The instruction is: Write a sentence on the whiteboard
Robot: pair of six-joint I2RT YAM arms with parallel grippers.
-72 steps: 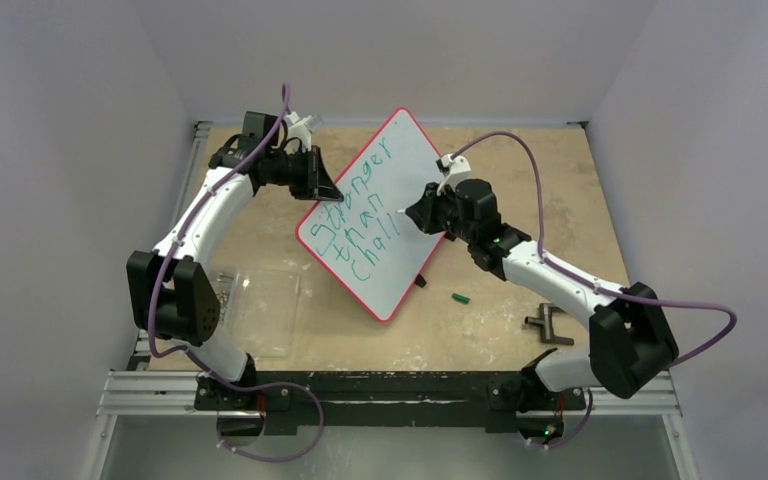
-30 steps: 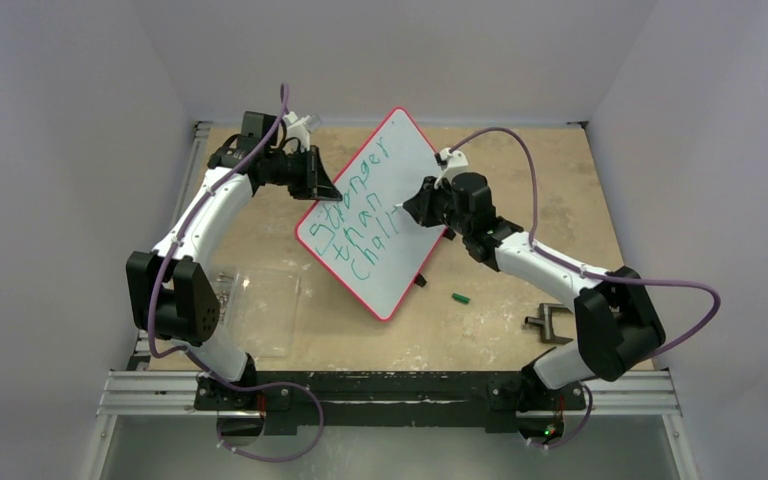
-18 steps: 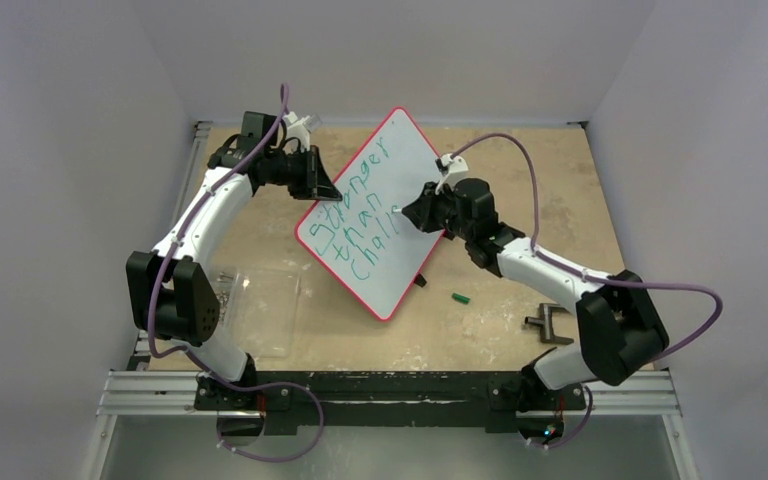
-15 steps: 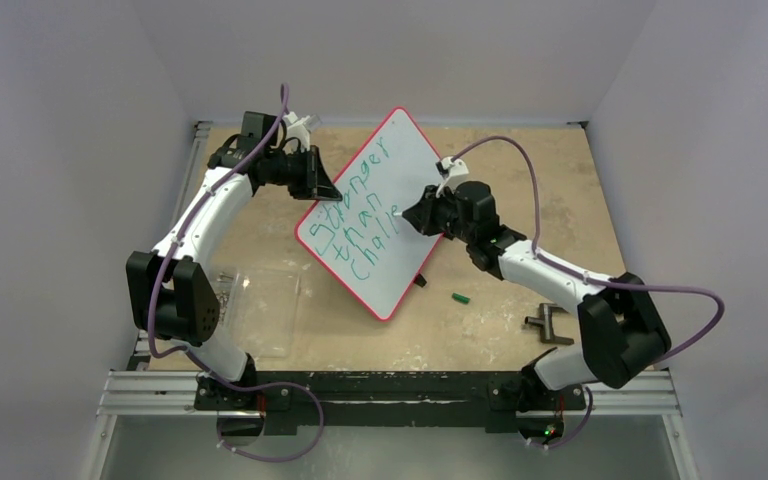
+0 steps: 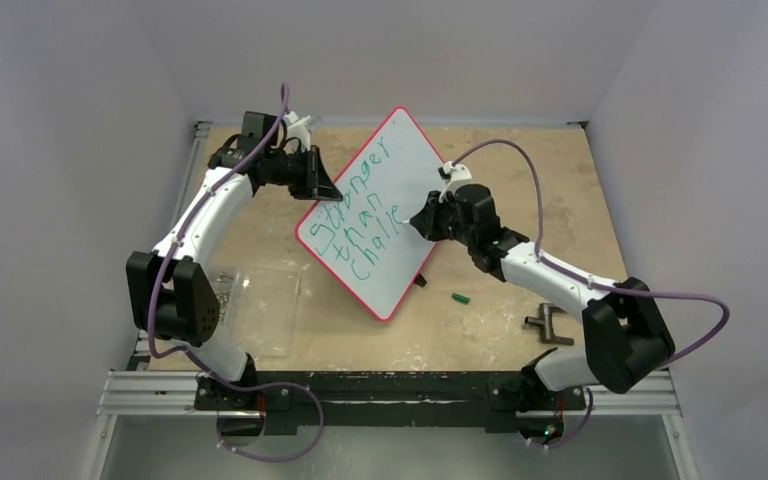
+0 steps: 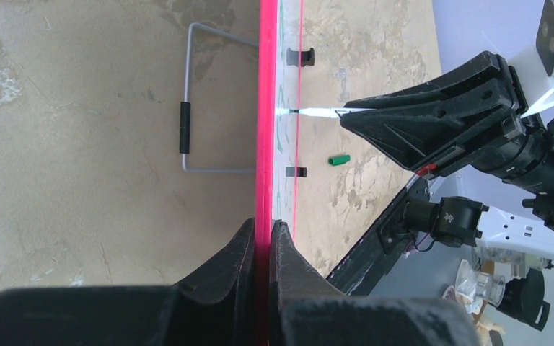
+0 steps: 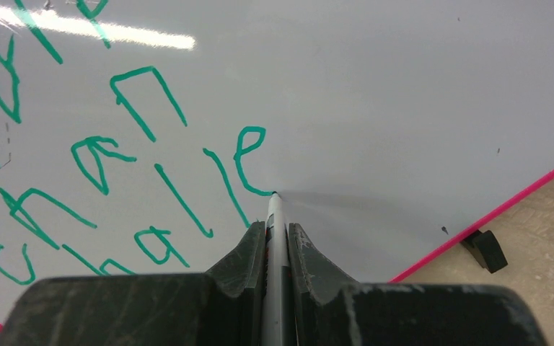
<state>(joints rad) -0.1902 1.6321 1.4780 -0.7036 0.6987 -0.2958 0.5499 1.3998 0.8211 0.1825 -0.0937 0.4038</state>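
Right gripper (image 7: pixel 274 229) pinches the marker (image 7: pixel 275 209), tip on the whiteboard (image 7: pixel 404 86) just ahead of it, at the last "e" of the sentence (image 5: pixel 360 228). I'd press lightly, with small strokes off to its right. Left gripper (image 6: pixel 263 225) clamps the whiteboard too, bracing it.

Whiteboard (image 5: pixel 412 168) white, red-rimmed; sentence (image 5: pixel 361 216) green; table (image 5: pixel 530 170) mottled tan.

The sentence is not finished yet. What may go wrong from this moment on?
The left gripper pinches only the thin red rim of the whiteboard, so pressure from the marker may swing or slip the board and distort the sentence. The right gripper holds the marker with its tip on the board; pushing harder may slide the marker back in its grip.
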